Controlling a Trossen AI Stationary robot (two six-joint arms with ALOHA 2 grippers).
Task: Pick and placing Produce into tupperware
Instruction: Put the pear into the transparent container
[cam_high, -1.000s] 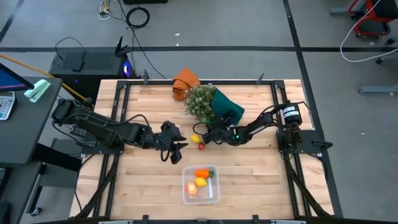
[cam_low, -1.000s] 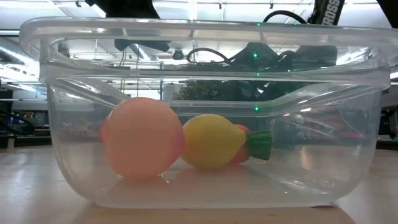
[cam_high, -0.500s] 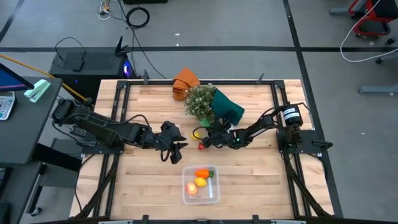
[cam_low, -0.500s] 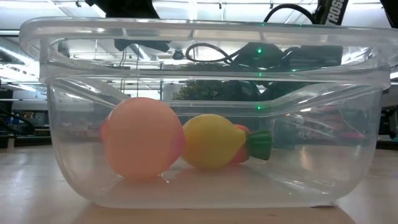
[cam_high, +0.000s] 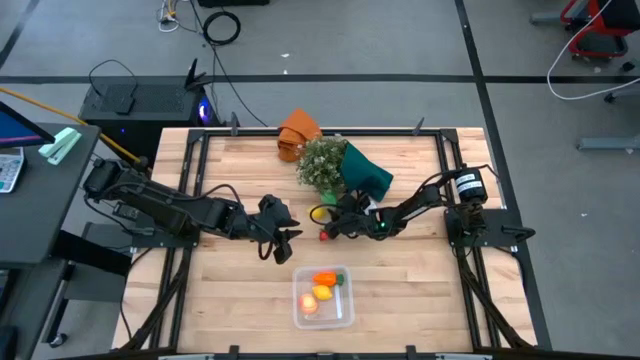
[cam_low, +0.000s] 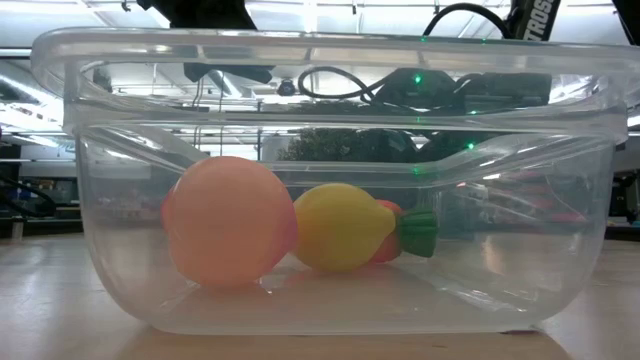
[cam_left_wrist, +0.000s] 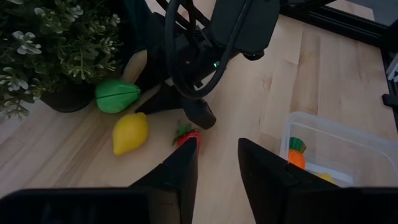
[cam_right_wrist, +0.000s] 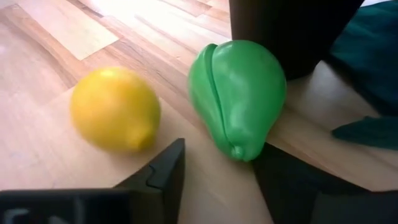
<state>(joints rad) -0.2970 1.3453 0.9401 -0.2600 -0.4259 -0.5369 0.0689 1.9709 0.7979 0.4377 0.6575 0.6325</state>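
Three pieces of produce already lie in the clear container (cam_high: 323, 296) near the front edge of the table (cam_high: 420, 280): a peach (cam_low: 228, 222), a lemon (cam_low: 342, 227) touching it, and a carrot (cam_high: 325, 278) whose green top pokes out behind the lemon in the low view.

Out on the wood, a second lemon (cam_left_wrist: 130, 132) lies beside a green pear-shaped fruit (cam_left_wrist: 115, 96), which sits against the dark pot of the bushy plant (cam_high: 322, 163). A small red berry (cam_left_wrist: 188, 135) with a green cap rests a little apart from that lemon, toward the container.

The right gripper (cam_high: 336, 218) is low over the table at this group, its fingers parted; in its own wrist view one dark finger (cam_right_wrist: 158, 171) points between the lemon (cam_right_wrist: 115, 110) and the green fruit (cam_right_wrist: 237, 98) (neither is held, and the fingers grip nothing). One fingertip shows just beside the berry in the left wrist view.

The left gripper (cam_high: 281, 243) waits left of the berry and behind the container, its fingers (cam_left_wrist: 180, 168) spread apart and empty. An orange cloth (cam_high: 296, 131) lies at the table's far edge, behind the plant.
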